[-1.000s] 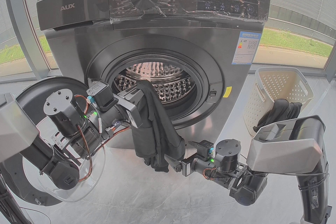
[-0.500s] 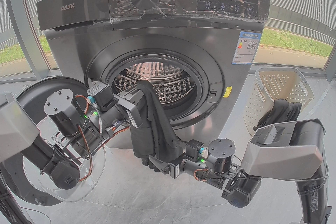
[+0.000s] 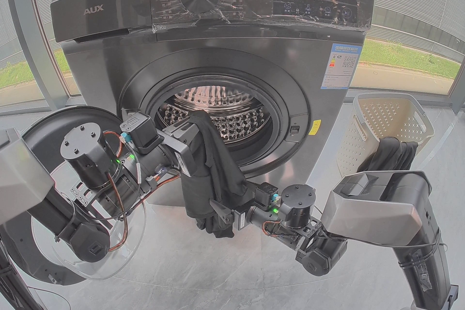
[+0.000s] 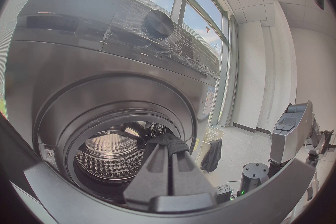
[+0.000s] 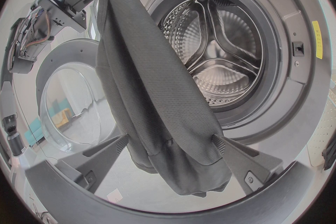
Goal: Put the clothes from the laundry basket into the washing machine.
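— Looking from the head, what had changed?
— The right gripper [image 3: 219, 210] had swung in from the side and risen to the hanging lower half of the dark garment [image 3: 220, 170]. The left gripper [image 3: 193, 131] had stayed put, pinching the cloth's top in front of the washing machine [image 3: 97, 64] mouth. I judged a two-handed feed into the drum [image 3: 218, 105] was near. More clothes [image 3: 392, 153] waited in the basket [image 3: 387, 115], partly behind the right arm.
— And the left wrist?
— Its fingers were closed tight on a fold; the rest of the cloth was hidden below them.
— The right wrist?
— Jaws were spread wide, one either side of the drape, holding nothing. Whether the pads touched the cloth I couldn't tell, and the hem's far side was out of sight.
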